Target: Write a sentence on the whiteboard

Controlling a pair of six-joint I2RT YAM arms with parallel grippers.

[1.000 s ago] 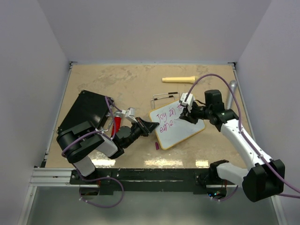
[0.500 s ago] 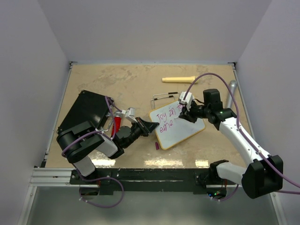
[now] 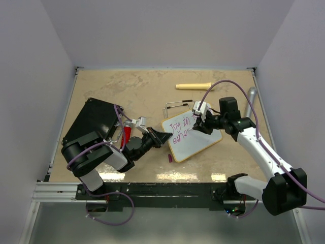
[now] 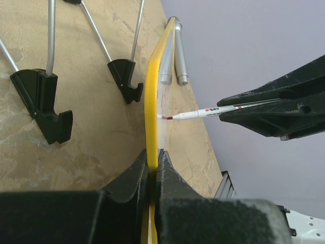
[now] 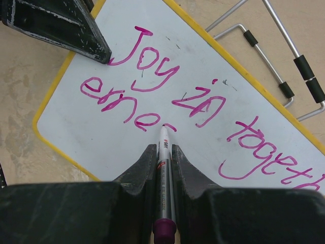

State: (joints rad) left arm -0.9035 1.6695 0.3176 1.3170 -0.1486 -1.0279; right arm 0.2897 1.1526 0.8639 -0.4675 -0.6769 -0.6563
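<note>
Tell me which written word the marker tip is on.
The unfinished "erne", alone on the lower line; the marker tip meets its last stroke.

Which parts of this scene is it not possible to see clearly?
- Right wrist view: the pink handwritten sentence is cut by the right edge after "togeth".
- Top view: the black right pincer covers the first line's end.
- Left wrist view: the yellow-rimmed white whiteboard is seen edge-on, writing unreadable.

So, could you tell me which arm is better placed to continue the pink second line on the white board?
Right: the right gripper grips the white marker pen, tip at the pink line on the white board. The left gripper clamps the yellow rim.
</note>
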